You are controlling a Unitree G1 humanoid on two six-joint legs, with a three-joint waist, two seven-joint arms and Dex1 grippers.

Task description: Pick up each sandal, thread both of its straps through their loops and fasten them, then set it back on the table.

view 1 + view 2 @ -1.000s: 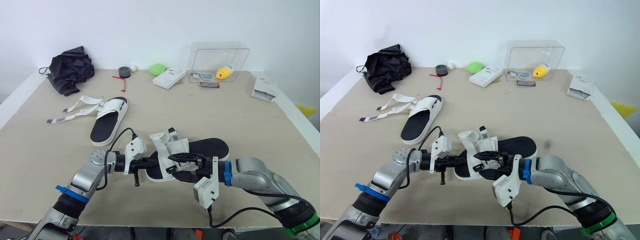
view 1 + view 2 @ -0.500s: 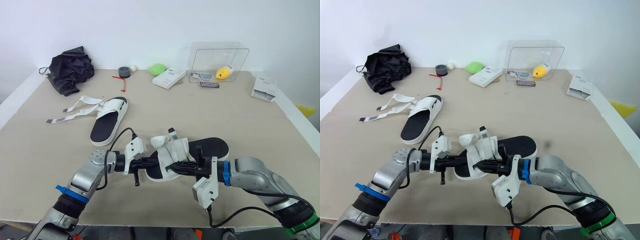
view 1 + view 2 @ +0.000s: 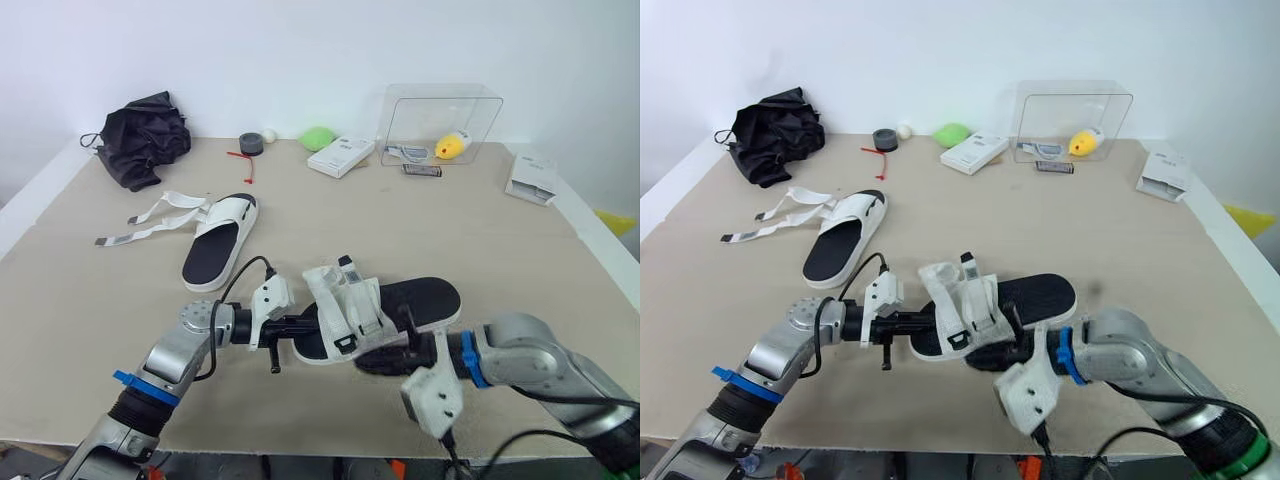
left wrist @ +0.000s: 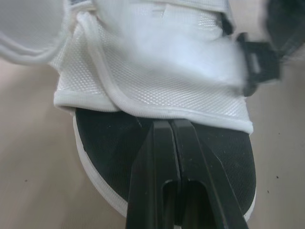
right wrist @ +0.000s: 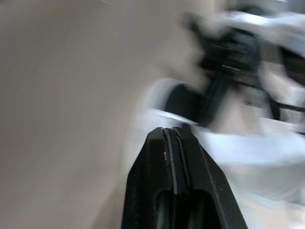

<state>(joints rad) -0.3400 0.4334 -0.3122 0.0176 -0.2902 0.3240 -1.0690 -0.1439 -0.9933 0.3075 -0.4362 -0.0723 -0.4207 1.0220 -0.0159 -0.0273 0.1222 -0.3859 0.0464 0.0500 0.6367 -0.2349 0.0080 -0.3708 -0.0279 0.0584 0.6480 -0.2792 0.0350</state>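
Left wrist view: left claw [image 4: 167, 125] touches white mesh sandal strap [image 4: 157, 90]

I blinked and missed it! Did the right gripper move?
Yes. The right gripper pulled back off the straps of the sandal, toward the near edge of the table.

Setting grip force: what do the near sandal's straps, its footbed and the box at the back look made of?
Straps: white woven mesh fabric, matte, with piped edges; the weave shows in the left wrist view. Footbed: black, matte with no shine, probably foam or rubber. Box: clear, glossy, likely hard plastic; its contents show through.
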